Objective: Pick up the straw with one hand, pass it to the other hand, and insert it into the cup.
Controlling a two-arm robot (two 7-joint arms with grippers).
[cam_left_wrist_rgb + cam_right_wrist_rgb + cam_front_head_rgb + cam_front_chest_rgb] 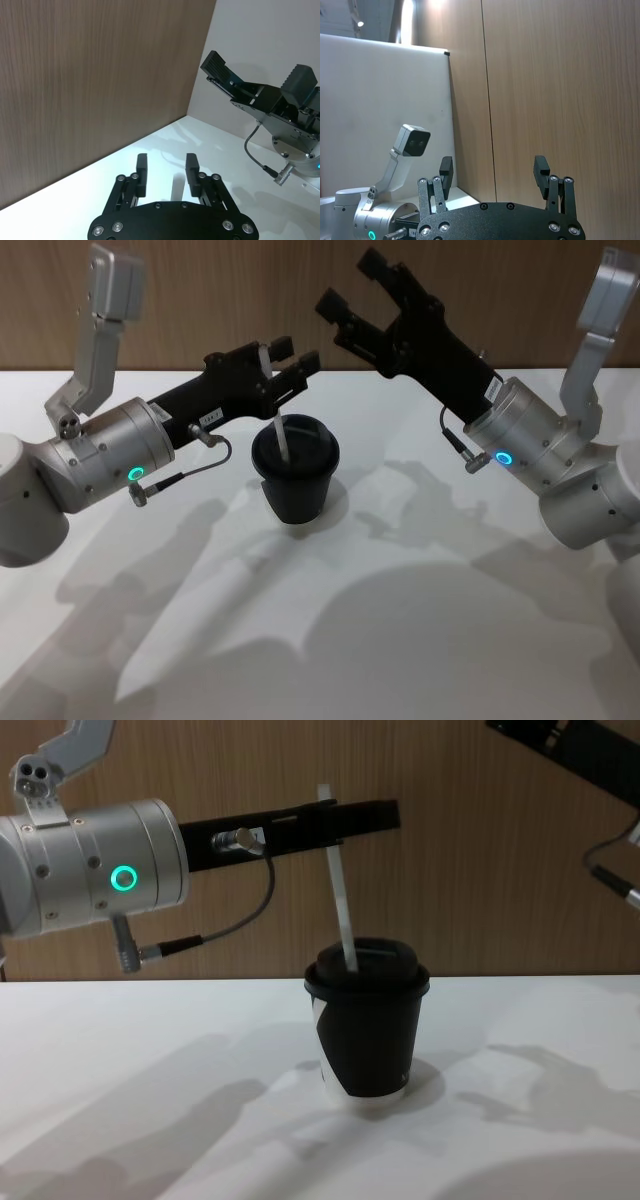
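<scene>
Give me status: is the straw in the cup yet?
Done: the straw stands tilted with its lower end in the lid of the cup, so pickup and handover look finished. In hand: the left gripper is open at the straw's top. The right gripper is open, raised clear. Left: back the left arm away.

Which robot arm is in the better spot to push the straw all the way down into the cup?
The left. Its gripper hovers open right around the straw, which stands tilted in the cup lid. The right gripper is open too, but raised farther away.
</scene>
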